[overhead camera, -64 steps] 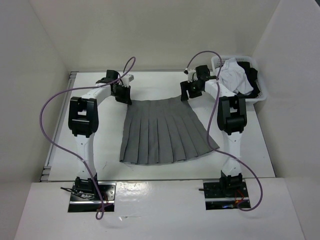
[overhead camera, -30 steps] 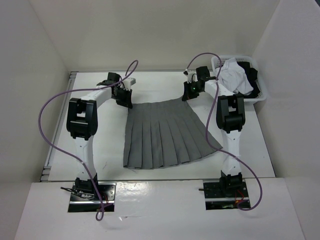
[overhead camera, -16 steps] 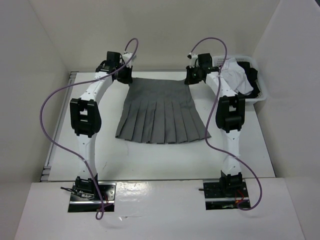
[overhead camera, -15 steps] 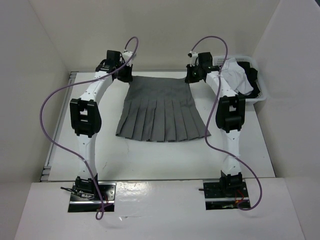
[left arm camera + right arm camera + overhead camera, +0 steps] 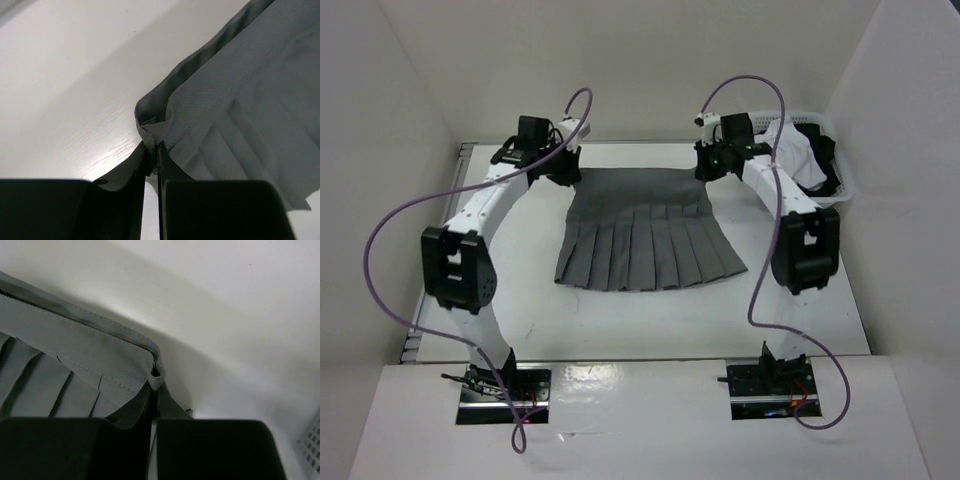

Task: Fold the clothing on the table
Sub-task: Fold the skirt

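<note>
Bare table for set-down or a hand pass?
Free: table strip between skirt hem and arm bases; smaller patches left and right of the skirt. Crowded: far edge, where left gripper and right gripper pinch the waist; basket corner.

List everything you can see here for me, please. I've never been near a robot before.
pleated skirt: 1, medium grey, middle of the table, waist toward the far edge, hem toward the near edge
table: 1, white, under everything
lattice basket: 1, white plastic, far right corner
white garment: 1, white, bundled in the basket
black garment: 1, black, in the basket beside the white one
cables: 2, purple, one looping along each arm
left arm: 1, white and black, left side, reaching far
right arm: 1, white and black, right side, reaching far
left gripper: 1, black, shut on the skirt's left waist corner
right gripper: 1, black, shut on the right waist corner
</note>
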